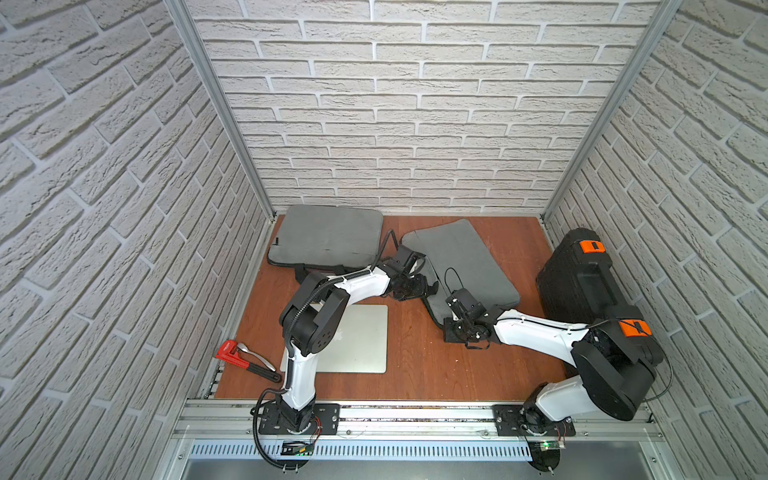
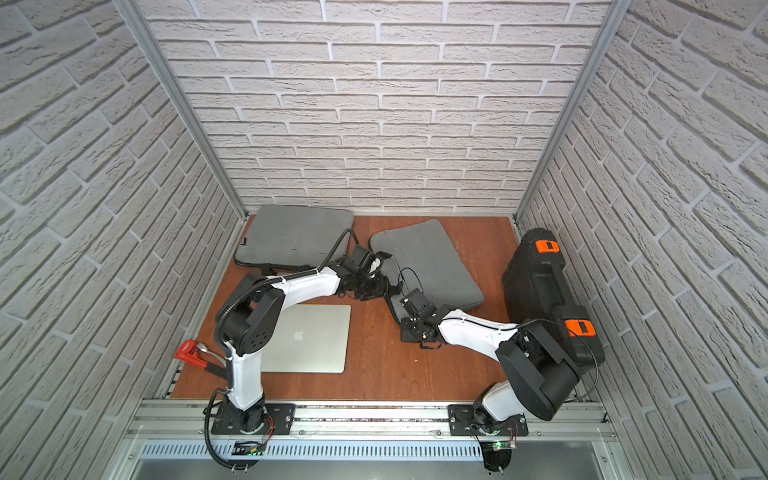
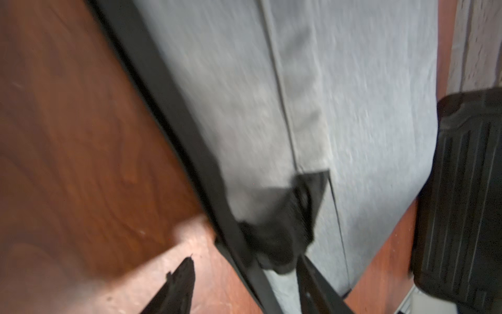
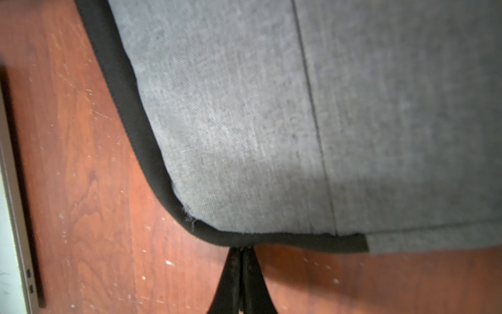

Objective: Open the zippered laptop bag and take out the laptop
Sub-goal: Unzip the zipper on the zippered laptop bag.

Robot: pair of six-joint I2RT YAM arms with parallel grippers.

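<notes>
Laptop bags: two. Both are flat grey woven-fabric sleeves with rounded corners and black edging.
- Laptop bag (image 1: 461,257) under work lies at mid-table, turned at an angle. A seam line runs across its face.
- Second bag (image 1: 328,237) lies squarely in the far left corner.

Laptop (image 2: 311,336): one, silver, smooth metal, lid shut. It lies flat on the table (image 1: 415,374) at front left, partly under the left arm and clear of both bags.

Left gripper (image 3: 244,261): the arm is bent at the elbow and reaches to the angled bag's left edge. Its fingers stand apart, with the black edging running between them. It holds nothing. The wrist view is blurred.

Right gripper (image 4: 241,252): the arm is stretched low from the right. Its fingers are pressed together, tips against the black edging at the bag's near corner. I cannot tell whether a zipper pull is pinched.

Other items:
- One black ribbed hard case (image 1: 582,282) at right, with two orange latches (image 1: 592,246).
- One red pipe wrench (image 1: 227,351) at the front left edge.
- One metal spoon (image 1: 259,358) beside the wrench.
- Table surface is reddish wood grain, scuffed.
</notes>
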